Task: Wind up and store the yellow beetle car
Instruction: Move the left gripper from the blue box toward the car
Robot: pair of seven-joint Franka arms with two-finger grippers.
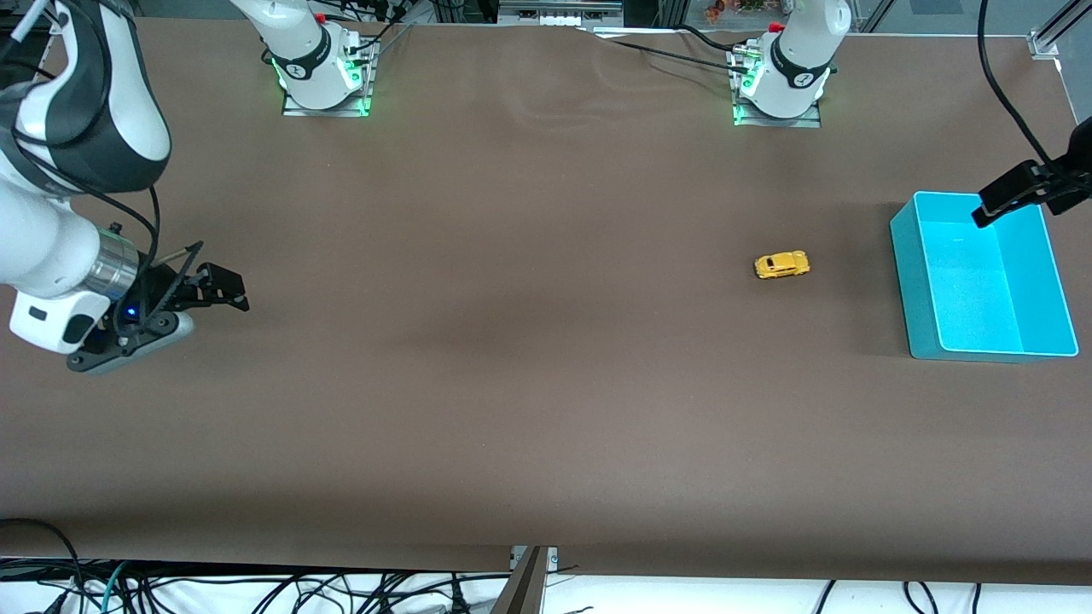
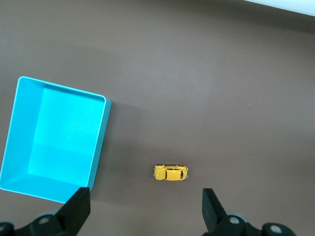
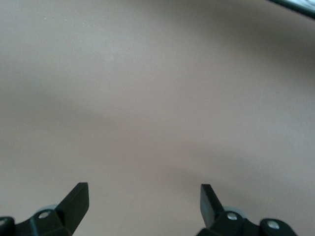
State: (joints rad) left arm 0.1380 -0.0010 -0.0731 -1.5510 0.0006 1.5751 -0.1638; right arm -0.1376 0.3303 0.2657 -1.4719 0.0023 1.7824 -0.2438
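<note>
The yellow beetle car (image 1: pixel 781 265) stands on its wheels on the brown table, a short way from the teal bin (image 1: pixel 911 281) toward the right arm's end. The bin is empty. My left gripper (image 1: pixel 994 205) hangs high over the bin's edge nearest the robots' bases, open and empty. Its wrist view looks down on the car (image 2: pixel 170 172) and the bin (image 2: pixel 101 142), with the gripper (image 2: pixel 145 196) open and well above both. My right gripper (image 1: pixel 229 290) is open and empty, high over the table at the right arm's end, and in its own view (image 3: pixel 143 191) shows only bare table.
The brown table cover (image 1: pixel 512 358) carries nothing but the car and the bin. Cables hang below the table's edge nearest the camera. The arm bases (image 1: pixel 324 77) stand along the edge farthest from the camera.
</note>
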